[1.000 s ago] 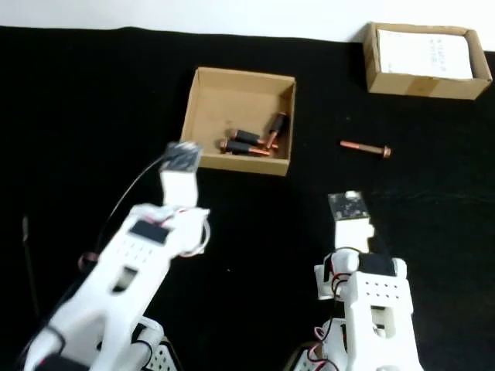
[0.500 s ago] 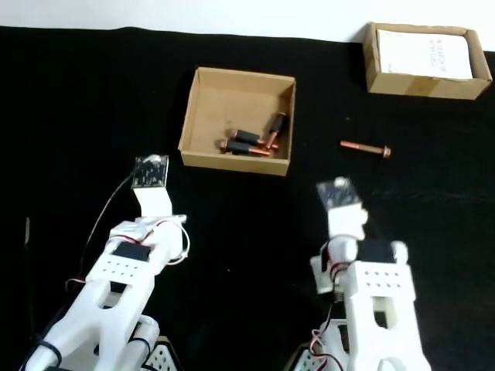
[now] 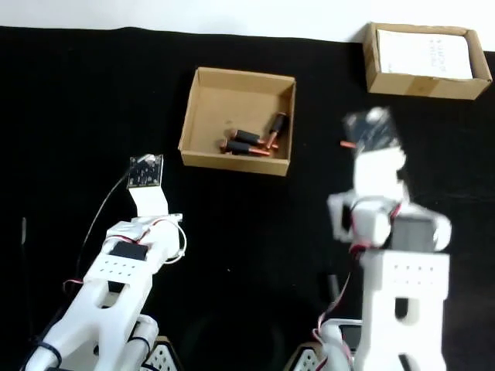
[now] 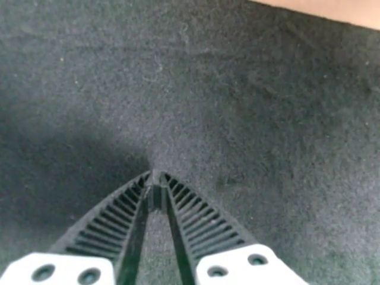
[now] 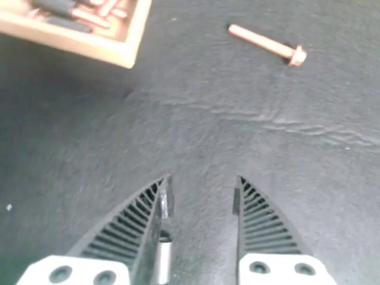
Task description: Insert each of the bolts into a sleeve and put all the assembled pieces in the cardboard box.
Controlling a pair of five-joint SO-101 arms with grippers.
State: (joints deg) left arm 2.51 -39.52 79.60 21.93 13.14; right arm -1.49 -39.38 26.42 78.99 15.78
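High view: we saw the cardboard box toward the far side of the black cloth, with assembled pieces lying inside, near its right wall. Left wrist view: our left gripper had its fingers pressed together at the tips, above bare cloth. Right wrist view: our right gripper was partly open. The loose bolt lay flat on the cloth ahead of it, beside the box and well apart from the fingertips.
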